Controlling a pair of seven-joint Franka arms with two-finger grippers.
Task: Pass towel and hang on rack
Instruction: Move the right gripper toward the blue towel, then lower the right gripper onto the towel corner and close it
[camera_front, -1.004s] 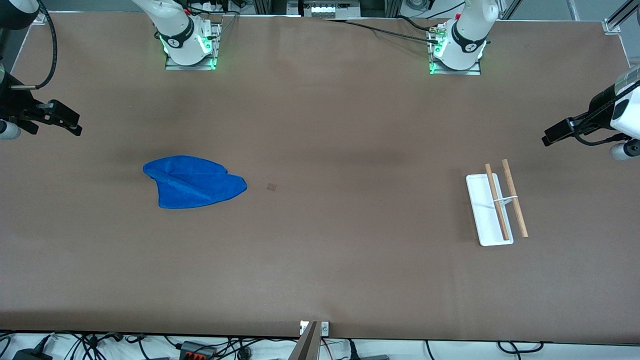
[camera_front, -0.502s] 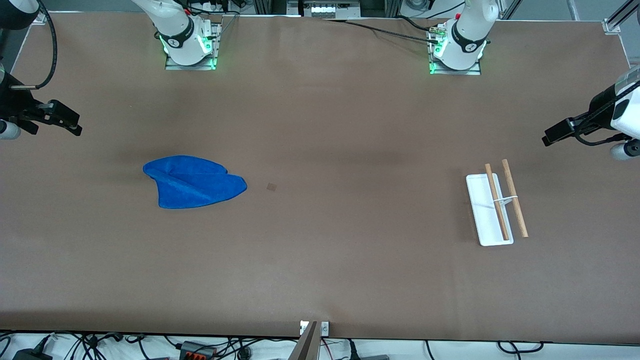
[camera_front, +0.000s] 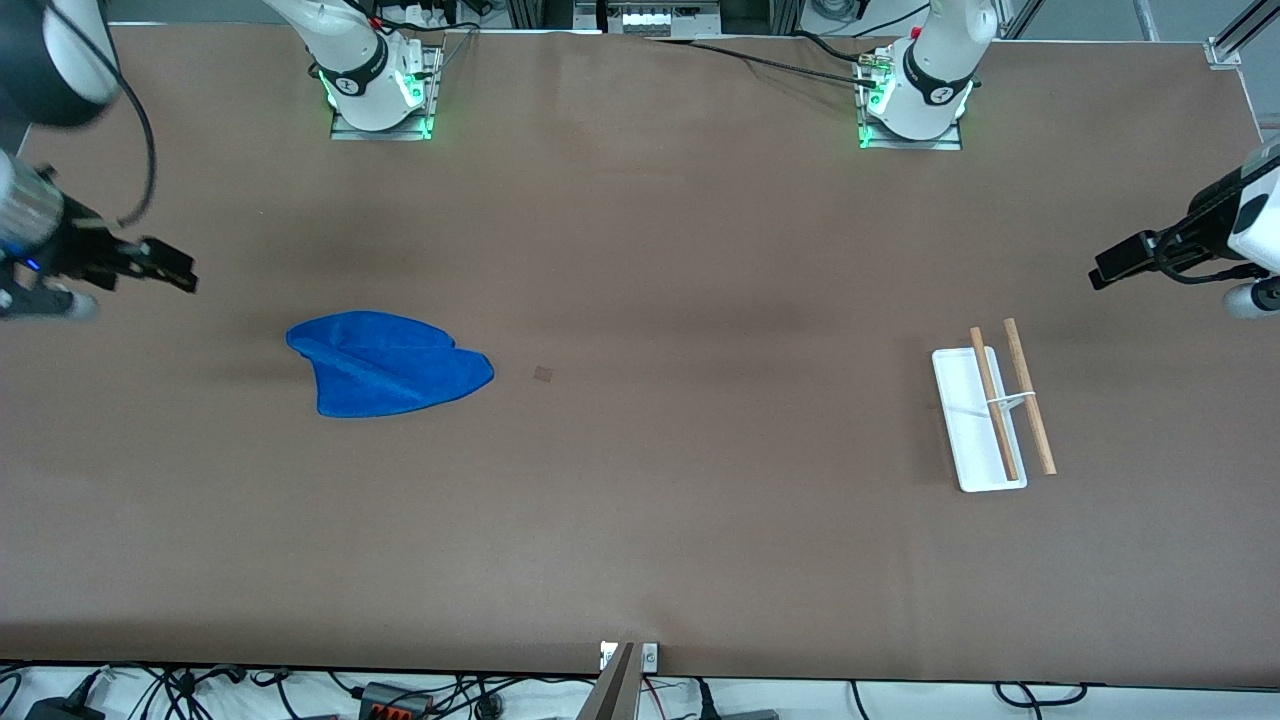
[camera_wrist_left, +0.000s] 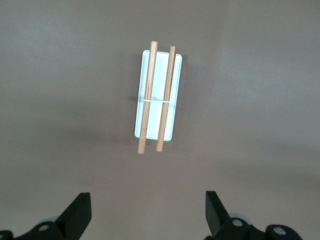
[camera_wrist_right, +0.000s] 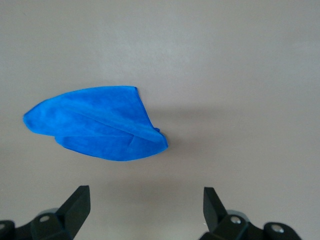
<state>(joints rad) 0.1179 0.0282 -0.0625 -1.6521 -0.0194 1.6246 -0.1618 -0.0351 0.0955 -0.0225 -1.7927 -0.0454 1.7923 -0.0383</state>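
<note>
The royal-blue towel lies crumpled flat on the brown table toward the right arm's end; it also shows in the right wrist view. The rack, a white tray with two wooden rods, stands toward the left arm's end and shows in the left wrist view. My right gripper hangs open and empty in the air over the table's end, beside the towel. My left gripper hangs open and empty in the air over the table's other end, apart from the rack.
A small dark square mark lies on the table beside the towel. The two arm bases stand along the table's edge farthest from the front camera. Cables lie off the near edge.
My right gripper has moved toward the towel and slightly lower in the front view. My left gripper has barely shifted. Towel and rack have not moved.
</note>
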